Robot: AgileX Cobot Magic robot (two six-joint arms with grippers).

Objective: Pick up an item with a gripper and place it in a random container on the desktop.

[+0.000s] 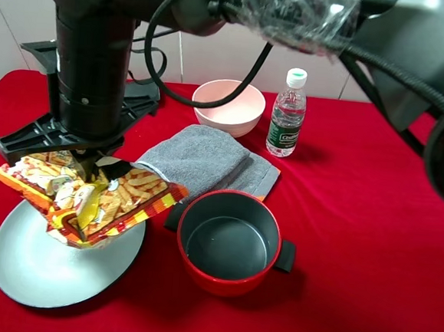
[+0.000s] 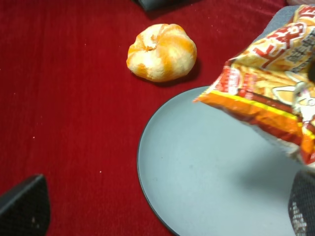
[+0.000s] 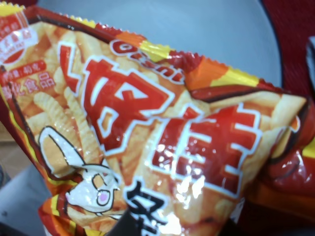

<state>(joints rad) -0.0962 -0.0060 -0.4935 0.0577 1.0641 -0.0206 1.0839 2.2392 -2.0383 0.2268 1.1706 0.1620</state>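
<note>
The orange-yellow-red snack bag (image 1: 89, 198) hangs over the far half of the round grey-blue plate (image 1: 40, 275) on the red cloth. My right gripper (image 1: 91, 165) has reached across to the left and is shut on the bag's top. The right wrist view is filled by the bag (image 3: 147, 132), with one dark fingertip (image 3: 124, 227) at its edge and the plate (image 3: 197, 29) behind. In the left wrist view my left gripper (image 2: 162, 209) is open and empty well above the table, with the bag (image 2: 270, 93) to one side.
A red pot (image 1: 230, 243) with a grey inside stands right of the plate. A folded grey towel (image 1: 203, 158), a pink bowl (image 1: 228, 106) and a water bottle (image 1: 288, 113) lie behind it. An orange-white peeled tangerine (image 2: 161, 52) lies next to the plate's rim.
</note>
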